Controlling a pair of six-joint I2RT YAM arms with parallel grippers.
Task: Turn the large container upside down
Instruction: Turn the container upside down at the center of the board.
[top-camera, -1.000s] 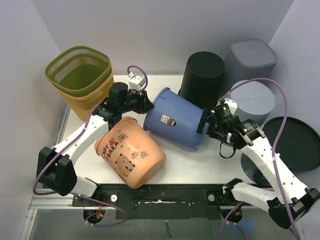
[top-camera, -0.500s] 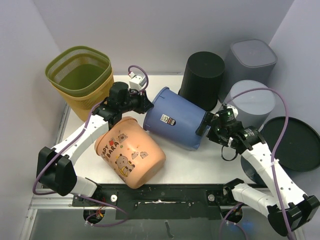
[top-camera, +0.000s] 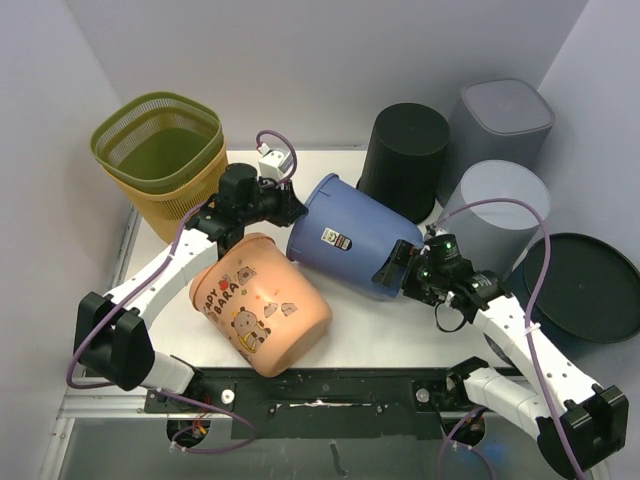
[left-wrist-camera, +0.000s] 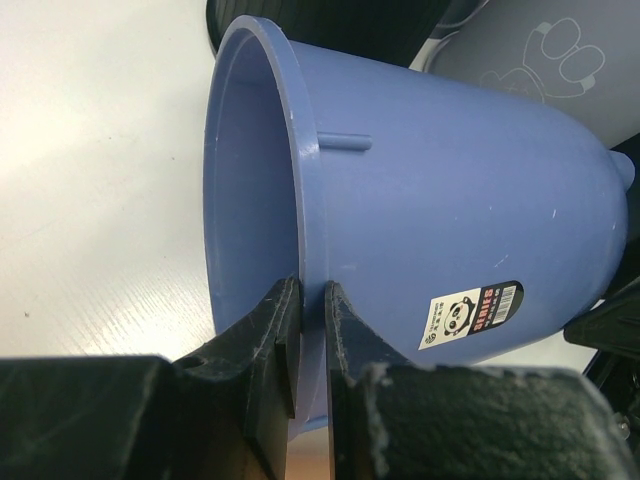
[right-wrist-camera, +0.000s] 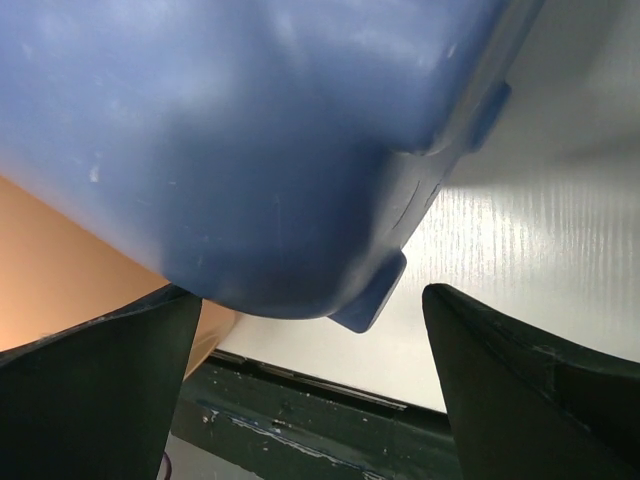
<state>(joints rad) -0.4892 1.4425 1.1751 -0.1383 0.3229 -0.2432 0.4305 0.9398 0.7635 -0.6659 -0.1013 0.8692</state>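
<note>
1. The table is white, with a faint grain.
2. A blue bucket lies on its side, its rim nipped by the left pincer and its base between the spread fingers of the right pincer.
3. An orange bucket lies on its side, just nearer than the left pincer.
4. A black bin stands upside down beyond the right pincer.

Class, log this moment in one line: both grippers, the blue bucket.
left gripper: shut on blue bucket rim | right gripper: open, at its base | blue bucket: on its side, not yet inverted
</note>
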